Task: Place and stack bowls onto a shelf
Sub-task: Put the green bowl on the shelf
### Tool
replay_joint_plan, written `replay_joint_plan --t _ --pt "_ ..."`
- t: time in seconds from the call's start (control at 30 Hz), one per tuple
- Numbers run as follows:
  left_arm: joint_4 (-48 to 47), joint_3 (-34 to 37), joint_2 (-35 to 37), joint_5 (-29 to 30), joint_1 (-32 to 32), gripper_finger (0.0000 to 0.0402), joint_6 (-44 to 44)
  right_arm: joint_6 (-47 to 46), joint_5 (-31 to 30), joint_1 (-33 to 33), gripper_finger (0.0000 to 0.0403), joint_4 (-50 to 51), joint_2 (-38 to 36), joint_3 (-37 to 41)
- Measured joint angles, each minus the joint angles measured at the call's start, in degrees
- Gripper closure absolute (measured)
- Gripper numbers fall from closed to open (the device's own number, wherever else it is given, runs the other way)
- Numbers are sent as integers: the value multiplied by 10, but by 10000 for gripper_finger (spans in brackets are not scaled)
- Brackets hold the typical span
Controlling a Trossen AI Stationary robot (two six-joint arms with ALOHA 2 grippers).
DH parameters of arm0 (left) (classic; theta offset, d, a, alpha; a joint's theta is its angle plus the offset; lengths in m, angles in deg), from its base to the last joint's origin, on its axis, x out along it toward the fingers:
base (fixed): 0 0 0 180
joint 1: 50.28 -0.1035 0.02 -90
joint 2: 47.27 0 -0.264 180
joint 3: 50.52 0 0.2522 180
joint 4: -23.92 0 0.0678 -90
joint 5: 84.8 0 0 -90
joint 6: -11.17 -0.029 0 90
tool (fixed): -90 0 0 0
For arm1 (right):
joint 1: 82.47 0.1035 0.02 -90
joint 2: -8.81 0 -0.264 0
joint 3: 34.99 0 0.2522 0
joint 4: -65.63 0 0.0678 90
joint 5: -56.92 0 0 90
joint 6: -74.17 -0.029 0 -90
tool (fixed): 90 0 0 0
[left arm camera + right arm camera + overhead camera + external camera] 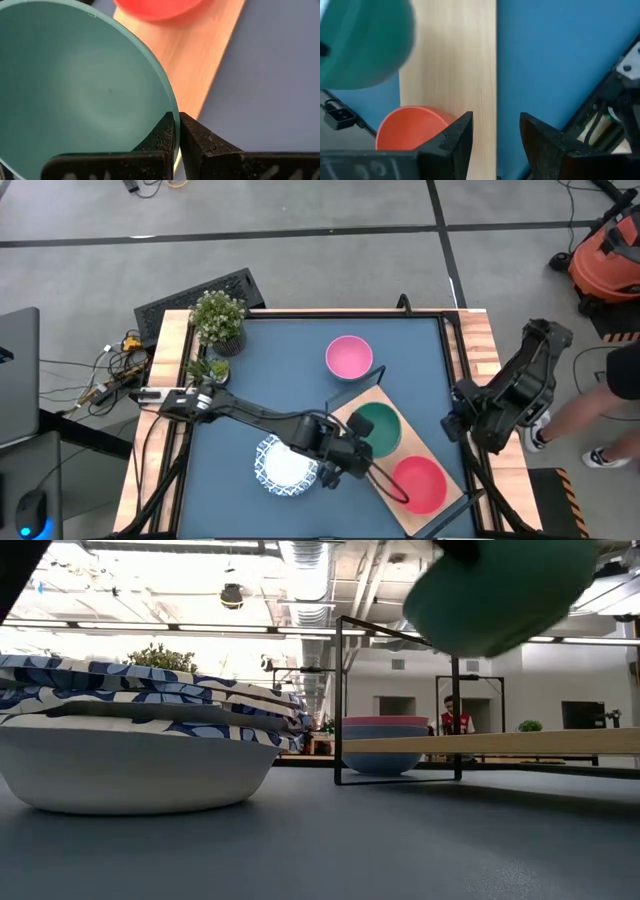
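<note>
Nearest the low camera, a stack of blue-and-white patterned bowls rested on the blue worktop; from above the same stack lay just beside the shelf's near-left edge. Left pincer was closed tight on the rim of the green bowl, its two fingers nipped together over the bowl's edge. Green bowl hung above the light-wood shelf, clear of the board, as the low view showed it raised high over the plank. Shelf lay slantwise across the worktop's near-right part. Red bowl sat on the shelf's nearer end, beside the green one. Pink bowl stood on the worktop beyond the shelf's far end; in the low view it appeared stacked on a pale blue bowl within the shelf's black wire frame. Right pincer waited with fingers spread apart and empty, the right arm folded at the worktop's right edge. Two potted plants occupied the far-left corner.
</note>
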Motion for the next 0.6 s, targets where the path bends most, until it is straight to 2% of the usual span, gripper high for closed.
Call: replay_joint_plan --t 0.4,0.53,0.6 --pt "-17 -1 -34 -1 -48 401 -33 34 -21 0 217 0 -8 0" --pt "-23 0 -38 -36 -60 401 -48 34 -19 0 217 0 -8 0" --pt "-22 0 -37 -34 -65 401 -57 34 -18 0 217 0 -8 0"
